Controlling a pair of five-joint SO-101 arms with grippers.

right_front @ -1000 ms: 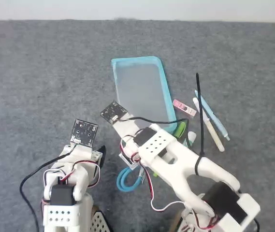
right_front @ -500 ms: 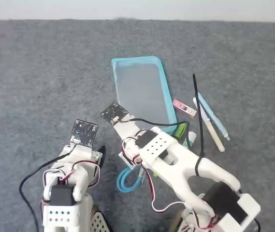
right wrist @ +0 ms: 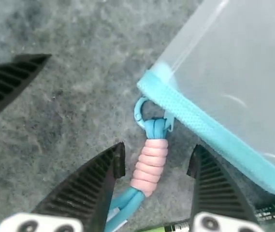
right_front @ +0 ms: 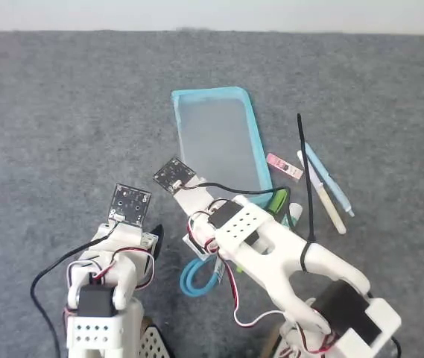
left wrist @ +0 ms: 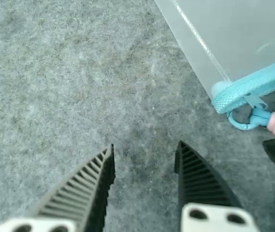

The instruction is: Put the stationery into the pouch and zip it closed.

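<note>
Pouch (right_front: 215,142) with a teal edge is lying flat on the grey bench (right_front: 62,112) at the upper centre of the high view. A blue pen (right_front: 327,179), a cream pen (right_front: 323,198), a pink eraser (right_front: 284,166) and a green marker (right_front: 277,200) are lying outside it, just to its right. Right tool (right wrist: 159,147) is hanging with its jaws spread on either side of the pink-beaded zip cord (right wrist: 149,164) at the pouch's lower corner, with gaps showing on both sides, while the left tool (left wrist: 144,145) is hovering over bare bench near that same corner, its jaws spread apart.
</note>
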